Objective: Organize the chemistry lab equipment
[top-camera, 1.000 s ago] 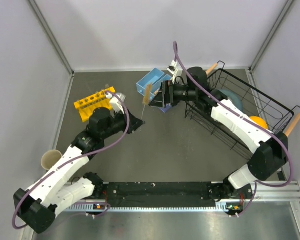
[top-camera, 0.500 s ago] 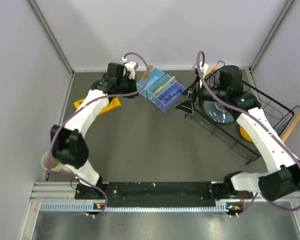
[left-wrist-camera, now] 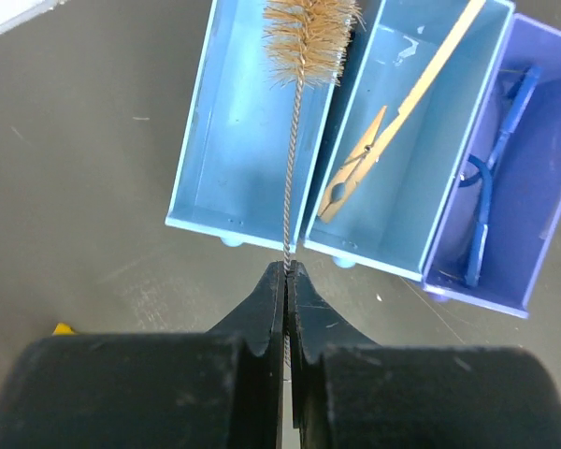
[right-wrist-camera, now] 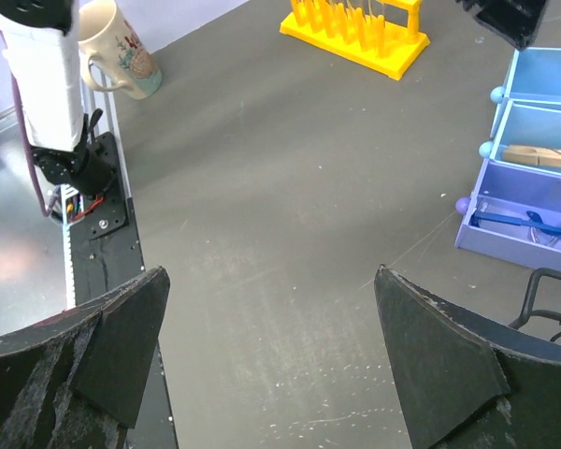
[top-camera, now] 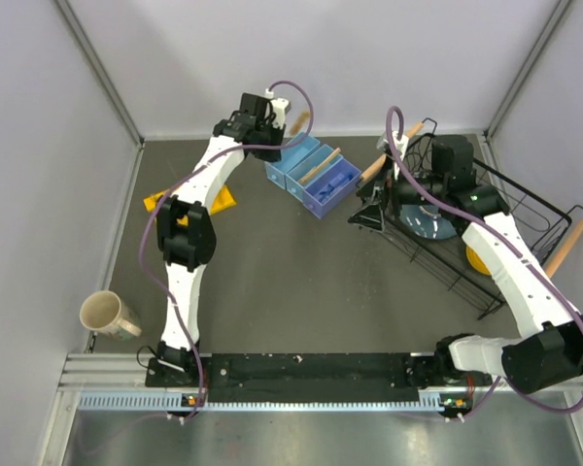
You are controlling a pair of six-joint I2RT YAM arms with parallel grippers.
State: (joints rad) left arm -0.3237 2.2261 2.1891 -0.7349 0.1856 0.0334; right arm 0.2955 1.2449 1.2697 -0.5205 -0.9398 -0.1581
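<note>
The left gripper is clenched on the wire of the wire-handled tan bristle brush, whose head shows over the far end of the leftmost light-blue plastic bin. The right gripper gapes empty. Its wrist view shows the yellow plastic tube rack.

The left gripper swings from beside the tray to its far corner, brush now over it.
</note>
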